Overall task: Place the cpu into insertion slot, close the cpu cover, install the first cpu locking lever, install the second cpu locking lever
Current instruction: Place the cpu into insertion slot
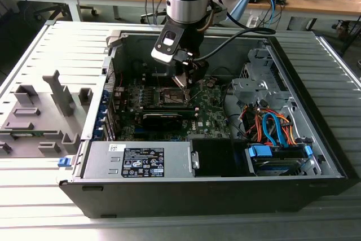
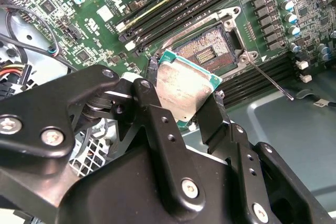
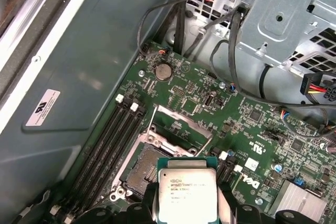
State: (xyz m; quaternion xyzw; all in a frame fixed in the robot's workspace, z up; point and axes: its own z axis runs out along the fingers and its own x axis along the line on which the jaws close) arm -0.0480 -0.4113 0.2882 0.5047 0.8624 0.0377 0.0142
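Observation:
My gripper [image 2: 185, 86] is shut on the cpu [image 2: 184, 92], a small square chip with a pale metal face and a green edge. In the first wrist view the cpu [image 3: 187, 195] hangs tilted just above and beside the insertion slot [image 3: 137, 171], a dark square socket on the green motherboard. The slot [image 2: 207, 53] lies bare. The cpu cover [image 3: 181, 124], a thin silvery frame, stands flipped open at the slot's far side. A thin wire locking lever [image 2: 270, 80] sticks out, released. In the exterior view my gripper [image 1: 186, 80] hangs low inside the computer case over the board.
A black graphics card [image 1: 163, 118] lies close to the socket, and long memory slots [image 3: 107, 140] run alongside it. A metal drive cage [image 1: 254, 83] and coloured cables [image 1: 271, 128] fill the exterior view's right. The power supply [image 1: 141, 159] sits at the front. Case walls [image 1: 316, 100] surround everything.

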